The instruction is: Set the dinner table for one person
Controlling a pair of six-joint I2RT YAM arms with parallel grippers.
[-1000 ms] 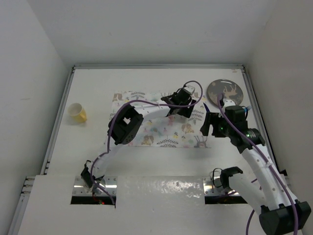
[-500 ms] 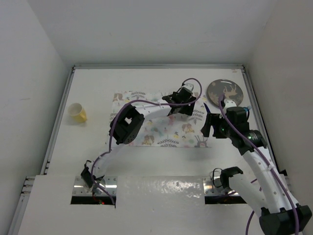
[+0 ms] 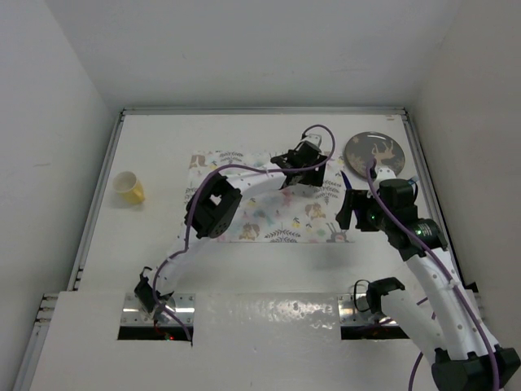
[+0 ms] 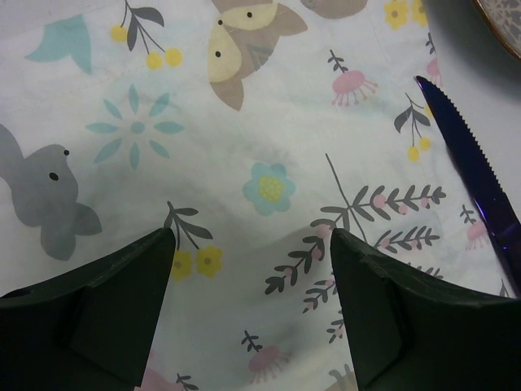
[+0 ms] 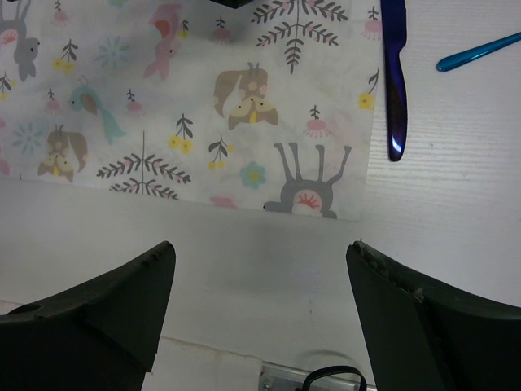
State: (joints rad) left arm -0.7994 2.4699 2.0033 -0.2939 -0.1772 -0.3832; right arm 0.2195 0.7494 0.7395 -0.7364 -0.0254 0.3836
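Note:
The dinner table [image 3: 163, 244] is a white top with silver rails. A placemat [image 3: 244, 204] printed with animals and leaves lies at its middle. A blue knife [image 5: 394, 73] lies along the mat's right edge and also shows in the left wrist view [image 4: 472, 179]. A dark patterned plate [image 3: 374, 152] sits far right. A yellow cup [image 3: 129, 187] lies at the left. My left gripper [image 3: 303, 163] is open and empty low over the mat [image 4: 269, 122]. My right gripper [image 3: 352, 212] is open and empty above the mat's near right corner [image 5: 342, 195].
A teal utensil handle [image 5: 480, 50] lies on the table right of the knife. The plate's rim [image 4: 505, 16] is just beyond the knife tip. A metal mounting plate [image 5: 317, 379] lies at the near edge. White walls enclose the table.
My left gripper has shifted a little farther over the placemat's far right part. The right gripper has barely moved. Nothing was picked up or put down.

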